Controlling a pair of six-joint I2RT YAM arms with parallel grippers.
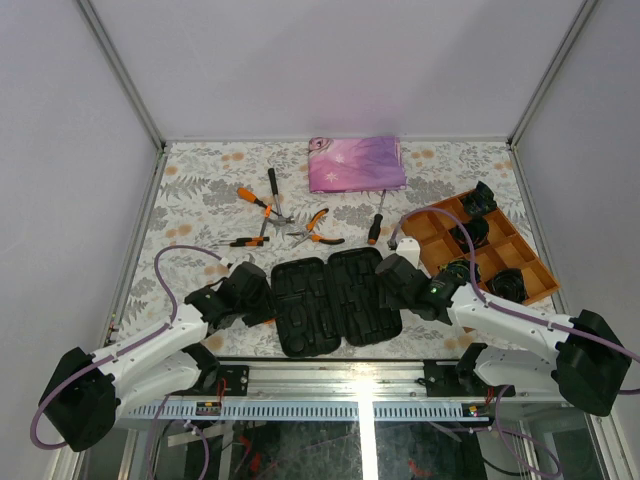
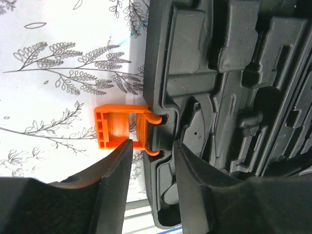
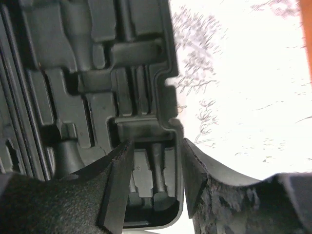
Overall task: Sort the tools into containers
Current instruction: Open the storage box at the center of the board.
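Observation:
The black tool case (image 1: 335,300) lies open and flat at the near middle of the table, its moulded slots empty. My left gripper (image 1: 262,295) is open and straddles the case's left rim beside an orange latch (image 2: 117,129), as the left wrist view (image 2: 153,151) shows. My right gripper (image 1: 400,285) is open and straddles the case's right rim (image 3: 157,151). The tools lie beyond the case: orange-handled pliers (image 1: 255,200), a slim black-handled hammer (image 1: 272,188), a screwdriver (image 1: 240,241), second pliers (image 1: 315,228) and another screwdriver (image 1: 377,228).
A folded pink-purple cloth (image 1: 355,163) lies at the back middle. An orange divided tray (image 1: 520,262) with black coiled bundles stands at the right, close behind my right arm. The table has a leaf-patterned cover and white walls around it.

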